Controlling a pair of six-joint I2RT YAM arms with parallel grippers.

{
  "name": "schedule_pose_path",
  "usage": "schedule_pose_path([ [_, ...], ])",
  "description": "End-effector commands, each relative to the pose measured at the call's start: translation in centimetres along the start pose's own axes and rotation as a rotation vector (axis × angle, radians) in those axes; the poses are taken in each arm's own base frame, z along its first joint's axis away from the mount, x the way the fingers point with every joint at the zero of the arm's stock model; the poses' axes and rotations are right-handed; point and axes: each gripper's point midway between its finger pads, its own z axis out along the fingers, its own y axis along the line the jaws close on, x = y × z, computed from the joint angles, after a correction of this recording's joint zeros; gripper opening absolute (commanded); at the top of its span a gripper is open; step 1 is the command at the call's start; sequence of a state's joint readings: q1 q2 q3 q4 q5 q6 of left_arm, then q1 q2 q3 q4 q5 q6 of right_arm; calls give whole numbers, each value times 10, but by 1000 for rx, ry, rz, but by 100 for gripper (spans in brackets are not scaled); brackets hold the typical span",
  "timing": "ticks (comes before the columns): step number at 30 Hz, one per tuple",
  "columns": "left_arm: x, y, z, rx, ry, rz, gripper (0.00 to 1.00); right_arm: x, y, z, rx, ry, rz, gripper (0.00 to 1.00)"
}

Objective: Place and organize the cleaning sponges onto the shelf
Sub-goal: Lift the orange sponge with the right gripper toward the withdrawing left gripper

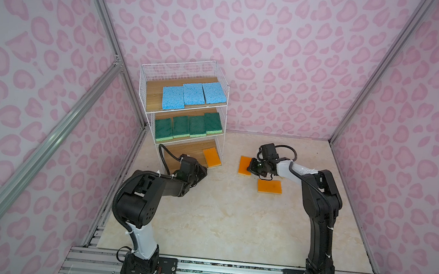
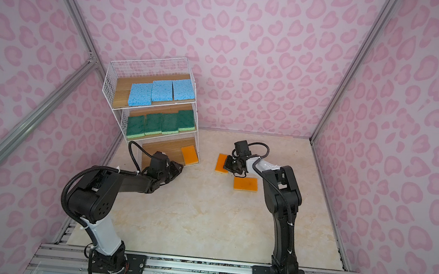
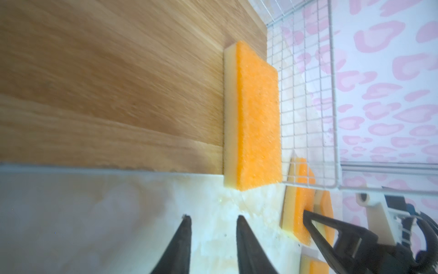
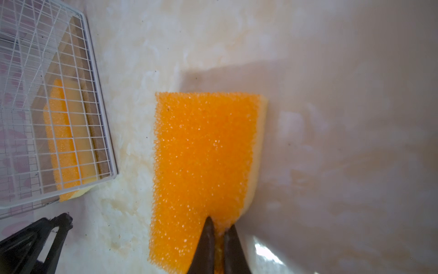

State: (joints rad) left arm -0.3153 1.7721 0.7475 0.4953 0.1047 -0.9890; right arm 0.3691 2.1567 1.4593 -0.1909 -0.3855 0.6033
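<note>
Pink blotched walls [image 1: 278, 38] close in a pale marble tabletop [image 1: 218, 221]. In both top views the shelf [image 1: 143, 88] stands at the back left. Three blue sponges [image 1: 193, 93] lie on its top board and four green sponges [image 1: 181, 126] on the middle one, all with their long axes running front to back. On the bottom board the shelved orange sponge [image 1: 212, 157] lies at the right end beside the mesh. Its long axis runs front to back, slightly skewed, and its near end juts over the board's front edge. The board to its left is bare.

The left gripper [image 1: 203, 173] sits just in front of that edge. The right gripper [image 1: 251, 170] is down on the held orange sponge [image 1: 244, 164], whose long axis points toward the back wall. The loose orange sponge [image 1: 269, 186] lies crosswise just beside it, with open marble nearer the arm bases.

From the left wrist, the left gripper [image 3: 212, 217] has its fingers apart with nothing between them. Past the mesh a further orange sponge [image 3: 327, 208] shows behind the held one. The top views hide it under the arm.

From the right wrist, the right gripper [image 4: 220, 223] is clamped on the held sponge's right long edge, orange face up. I cannot tell whether the sponge is off the marble.
</note>
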Motion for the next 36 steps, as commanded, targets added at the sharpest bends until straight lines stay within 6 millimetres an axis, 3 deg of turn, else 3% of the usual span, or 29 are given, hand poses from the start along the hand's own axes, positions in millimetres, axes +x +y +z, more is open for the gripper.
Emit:
schedule_pose_path([
  [1, 1, -11, -12, 26, -19, 52, 45, 11, -11, -2, 38, 3, 23, 5],
  [6, 15, -28, -35, 72, -12, 100, 68, 11, -1, -24, 10, -36, 30, 4],
  [9, 27, -41, -51, 118, -6, 122, 71, 16, 10, -40, -6, -55, 17, 4],
  [13, 50, -63, -71, 216, 38, 150, 67, 30, 24, -62, -24, -67, -9, 5],
  [20, 84, -94, -110, 380, 81, 151, 46, 62, 58, -110, -157, -91, 1, 4],
  [24, 98, -106, -129, 442, 87, 139, 45, 83, 84, -138, -247, -101, -3, 4],
  [30, 106, -119, -146, 513, 82, 131, 56, 112, 120, -167, -363, -85, -21, 5],
  [36, 100, -128, -166, 567, 47, 100, 48, 123, 149, -193, -458, -80, -26, 5],
])
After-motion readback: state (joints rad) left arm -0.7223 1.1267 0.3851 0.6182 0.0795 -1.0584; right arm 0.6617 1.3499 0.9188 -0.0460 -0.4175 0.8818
